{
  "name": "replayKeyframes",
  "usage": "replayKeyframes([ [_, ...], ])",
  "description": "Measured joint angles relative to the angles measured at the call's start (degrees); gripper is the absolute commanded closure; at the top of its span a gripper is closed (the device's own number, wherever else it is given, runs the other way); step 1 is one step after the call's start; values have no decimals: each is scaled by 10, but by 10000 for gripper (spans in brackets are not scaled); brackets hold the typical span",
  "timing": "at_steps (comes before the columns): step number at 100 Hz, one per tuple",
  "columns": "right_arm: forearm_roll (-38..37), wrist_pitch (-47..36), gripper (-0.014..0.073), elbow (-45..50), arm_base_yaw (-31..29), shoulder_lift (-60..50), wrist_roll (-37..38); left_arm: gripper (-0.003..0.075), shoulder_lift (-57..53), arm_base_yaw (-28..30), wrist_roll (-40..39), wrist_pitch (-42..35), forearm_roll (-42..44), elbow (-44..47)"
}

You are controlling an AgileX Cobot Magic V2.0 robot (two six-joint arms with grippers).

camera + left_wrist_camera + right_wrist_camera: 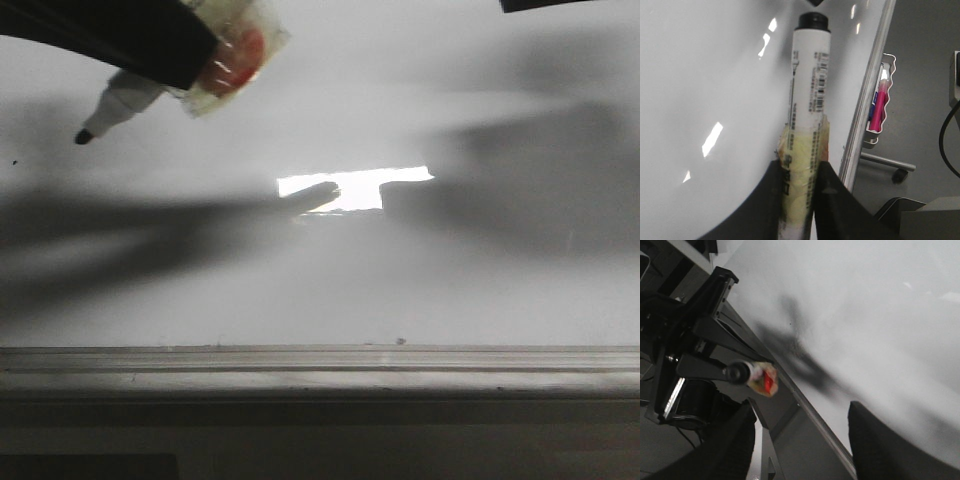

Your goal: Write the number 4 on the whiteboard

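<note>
The whiteboard (pixel 320 280) fills the front view, and its grey ledge (pixel 320 365) runs along the near edge. No number 4 shows on it. My left gripper (pixel 200 50) at the top left is shut on a white marker (pixel 120 105) wrapped in yellowish tape. The marker's black tip (pixel 84 136) points down-left, a short way off the board. In the left wrist view the jaws (pixel 801 170) clamp the taped barrel of the marker (pixel 810 75). My right gripper (pixel 800 440) is open and empty beside the board's edge.
A bright rectangular light reflection (pixel 355 188) lies mid-board, among dark arm shadows. Tiny specks (pixel 400 341) sit near the ledge. A white tray with a pink marker (pixel 879 102) hangs beyond the board's edge, above a wheeled stand foot (pixel 900 175). The left arm (pixel 700 340) shows in the right wrist view.
</note>
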Motion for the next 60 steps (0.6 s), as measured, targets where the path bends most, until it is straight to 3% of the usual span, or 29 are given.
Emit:
replayKeyframes([
  [60, 1, 13, 219, -31, 44, 19, -2, 741, 124, -97, 0, -40, 22, -111],
])
